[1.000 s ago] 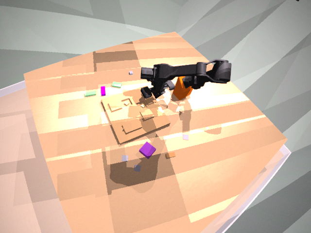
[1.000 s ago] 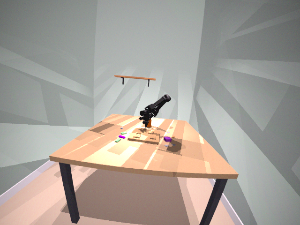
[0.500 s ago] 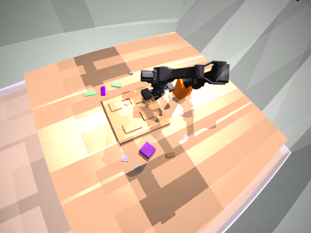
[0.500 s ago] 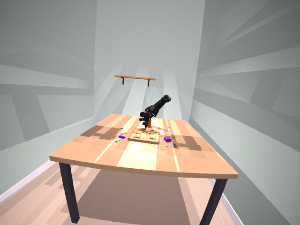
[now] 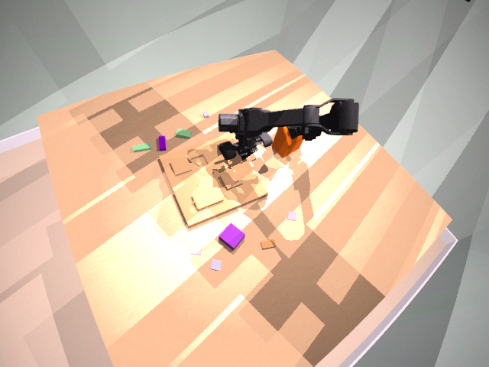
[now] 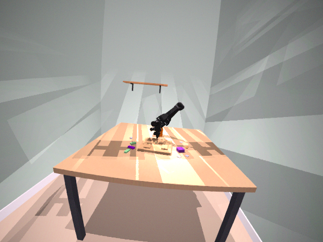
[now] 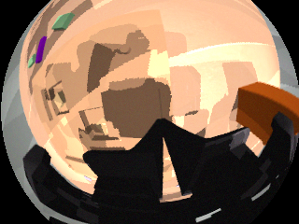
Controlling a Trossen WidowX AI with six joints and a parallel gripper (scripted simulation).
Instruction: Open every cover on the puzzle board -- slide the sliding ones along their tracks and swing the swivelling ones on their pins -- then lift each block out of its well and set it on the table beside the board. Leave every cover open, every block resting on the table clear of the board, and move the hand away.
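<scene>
Your arm [image 5: 289, 118] [image 6: 170, 113] is black along its visible links, with rounded joint housings and a short cylinder at the wrist end. You will note a slender curved bar beside the thicker link near the elbow. Your gripper [image 5: 247, 151] [image 6: 157, 137] [image 7: 161, 122] is also black, its two fingers faceted and tapering to points, with dark curved lobes to either side. Pale dashes mark its lower part in the wrist view. An angular orange block-like part [image 5: 286, 143] [image 6: 161, 131] [image 7: 266, 109] shows beneath the arm; its attachment is hidden.
</scene>
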